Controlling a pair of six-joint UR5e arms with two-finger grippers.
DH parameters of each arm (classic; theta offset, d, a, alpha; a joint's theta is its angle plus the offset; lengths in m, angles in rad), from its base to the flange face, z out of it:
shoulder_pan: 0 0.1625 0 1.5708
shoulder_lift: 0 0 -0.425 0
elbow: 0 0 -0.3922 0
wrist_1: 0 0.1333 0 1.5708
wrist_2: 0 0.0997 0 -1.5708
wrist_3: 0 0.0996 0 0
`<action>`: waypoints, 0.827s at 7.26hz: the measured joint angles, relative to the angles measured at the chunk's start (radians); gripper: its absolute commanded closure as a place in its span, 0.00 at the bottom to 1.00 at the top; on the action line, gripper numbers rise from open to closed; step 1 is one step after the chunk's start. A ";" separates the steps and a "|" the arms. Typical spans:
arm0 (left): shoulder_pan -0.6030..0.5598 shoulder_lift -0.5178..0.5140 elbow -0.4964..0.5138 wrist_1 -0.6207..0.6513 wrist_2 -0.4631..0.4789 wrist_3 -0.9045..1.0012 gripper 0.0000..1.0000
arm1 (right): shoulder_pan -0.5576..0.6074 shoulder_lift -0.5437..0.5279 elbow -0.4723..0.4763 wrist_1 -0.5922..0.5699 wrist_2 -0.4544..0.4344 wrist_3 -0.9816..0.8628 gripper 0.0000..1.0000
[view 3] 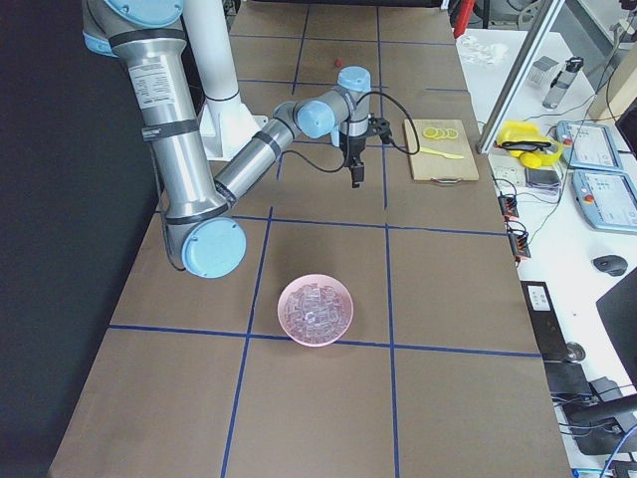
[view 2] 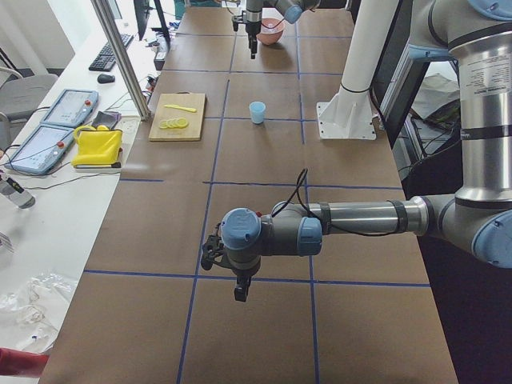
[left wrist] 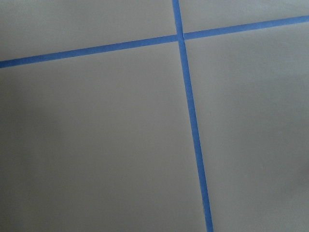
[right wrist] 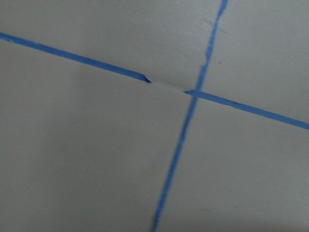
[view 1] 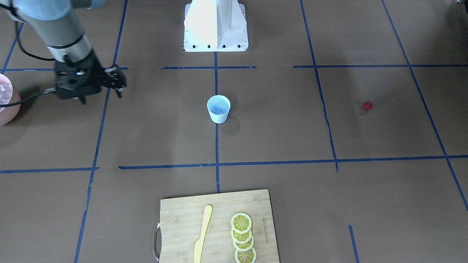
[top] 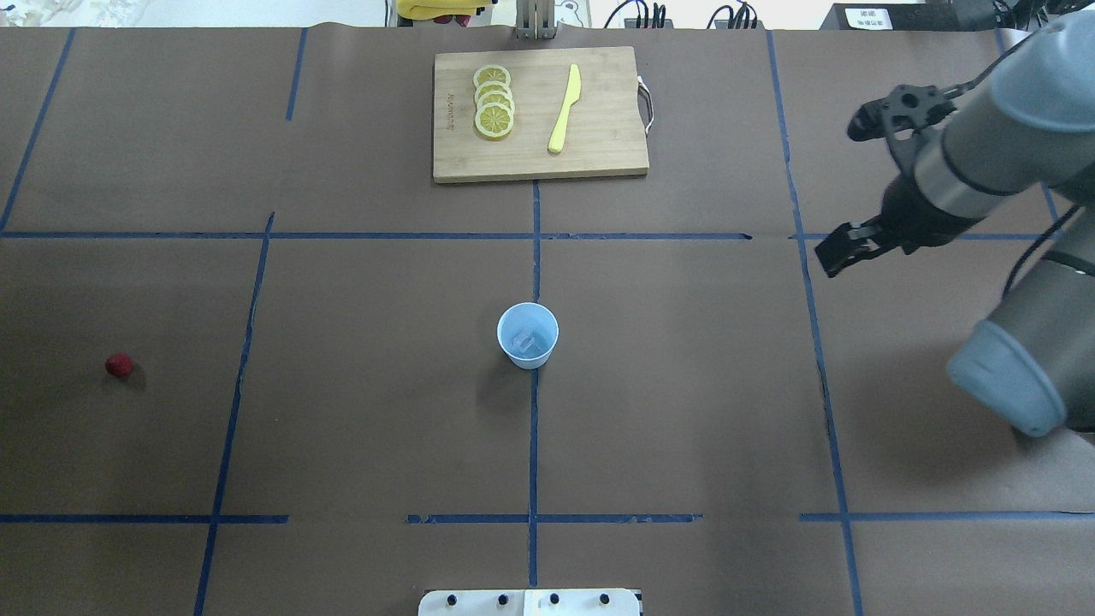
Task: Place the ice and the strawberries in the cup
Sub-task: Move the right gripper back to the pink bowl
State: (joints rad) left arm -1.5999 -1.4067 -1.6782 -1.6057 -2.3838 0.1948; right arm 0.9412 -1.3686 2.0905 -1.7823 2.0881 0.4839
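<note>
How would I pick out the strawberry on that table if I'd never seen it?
Start at the brown table marked with blue tape and find the pale blue cup at its centre. Far out on the robot's left side, alone, lies the strawberry: a tiny round red piece, unlike the yellow lemon slices.

The pink bowl (view 1: pixel 11 114) is cut off by the front-facing view's left edge. The cutting board (view 1: pixel 179 215), the knife (view 1: pixel 203 233) and the lowest lemon slice (view 1: pixel 245 256) are cropped at its bottom edge. The tape lines (right wrist: pixel 178 145) on the desk are blurred in the right wrist view. The left end effector (view 2: pixel 240 291) is seen only from the side, so how its jaws stand cannot be told.
</note>
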 measured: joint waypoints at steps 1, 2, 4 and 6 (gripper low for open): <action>0.000 0.000 0.000 0.001 0.000 0.000 0.00 | 0.082 -0.104 0.005 0.045 0.038 -0.143 0.02; 0.000 0.000 0.000 0.001 0.000 0.000 0.00 | 0.157 -0.211 -0.004 0.115 0.078 -0.270 0.02; 0.000 0.000 -0.001 0.002 0.000 0.001 0.00 | 0.253 -0.379 -0.071 0.281 0.118 -0.463 0.06; 0.000 0.001 -0.001 0.005 0.000 0.001 0.00 | 0.273 -0.440 -0.207 0.497 0.124 -0.524 0.11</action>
State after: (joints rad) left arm -1.6000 -1.4057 -1.6797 -1.6011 -2.3838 0.1959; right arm 1.2141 -1.8083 1.8833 -1.2856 2.2119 -0.0404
